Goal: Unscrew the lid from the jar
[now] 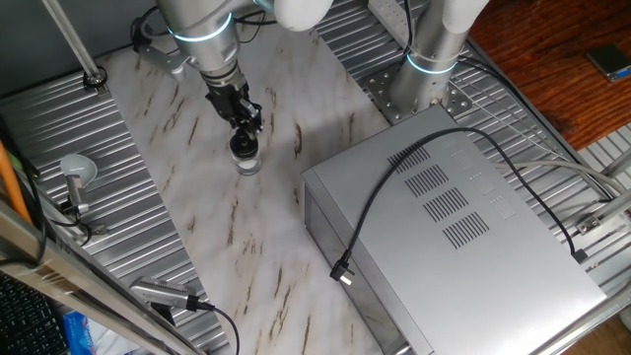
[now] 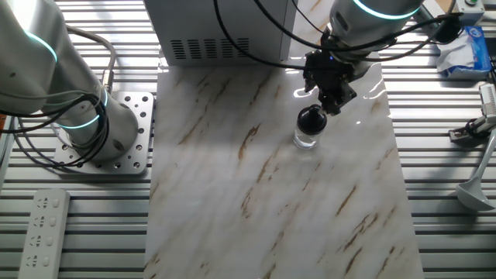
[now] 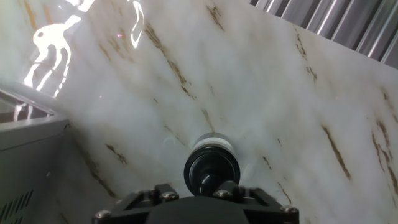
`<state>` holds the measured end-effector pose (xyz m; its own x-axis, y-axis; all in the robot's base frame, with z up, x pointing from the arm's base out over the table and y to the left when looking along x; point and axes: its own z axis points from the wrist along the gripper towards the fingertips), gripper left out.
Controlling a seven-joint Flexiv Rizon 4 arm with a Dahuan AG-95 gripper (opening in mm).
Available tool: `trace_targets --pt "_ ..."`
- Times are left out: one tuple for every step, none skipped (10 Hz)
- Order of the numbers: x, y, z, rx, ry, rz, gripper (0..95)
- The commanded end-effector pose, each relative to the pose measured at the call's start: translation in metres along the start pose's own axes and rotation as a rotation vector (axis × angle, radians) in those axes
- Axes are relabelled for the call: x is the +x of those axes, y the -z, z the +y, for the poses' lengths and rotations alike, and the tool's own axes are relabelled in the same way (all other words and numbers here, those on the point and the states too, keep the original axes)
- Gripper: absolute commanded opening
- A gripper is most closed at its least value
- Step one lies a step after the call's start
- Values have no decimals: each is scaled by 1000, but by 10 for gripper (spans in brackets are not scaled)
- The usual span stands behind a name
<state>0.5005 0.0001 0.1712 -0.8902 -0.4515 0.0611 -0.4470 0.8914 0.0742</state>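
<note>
- We found the jar (image 1: pixel 245 161) standing upright on the marble-patterned board (image 1: pixel 217 256), left of the middle in one fixed view, with the lid (image 1: pixel 243 146) on top of it and seemingly screwed down.
- The gripper (image 1: pixel 242 126) hung directly above the lid, its tips at or just over the cap; from the hand view the lid (image 3: pixel 211 171) sat just ahead of the gripper body, but the fingers themselves were hidden, so we could not tell how far the jaws stood apart or whether they had closed on the cap.
- We judged the step in hand to be seating on the lid before any turn: the fingers ought to straddle the cap evenly, centred on its axis, and bite the rim only, not the clear glass below.
- Since the jar looked light and unheld, we thought it might spin along with the lid unless pressed gently down.
- Further right, the grey metal box (image 1: pixel 454 227) with its black cable (image 1: pixel 394 197) lay well apart from the jar and did not seem to crowd the wrist.
- At the far left, a light-grey ladle stood off the board, also clear of the work.
</note>
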Motion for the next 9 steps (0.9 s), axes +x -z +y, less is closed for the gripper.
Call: trace_targets --pt "0 -2 -1 1 -19 -4 950" --pt "0 -3 -1 1 -30 -2 950" --pt "0 -5 -1 2 -33 -1 950" --pt "0 -7 -1 3 -35 -2 950" --pt "0 -9 -2 5 -39 -3 950" --pt "0 -11 -2 5 -39 0 950" --pt "0 -12 -2 7 -40 1 760" --pt "-1 -21 -4 6 -41 2 760" --pt "-1 -24 -4 7 -38 2 760"
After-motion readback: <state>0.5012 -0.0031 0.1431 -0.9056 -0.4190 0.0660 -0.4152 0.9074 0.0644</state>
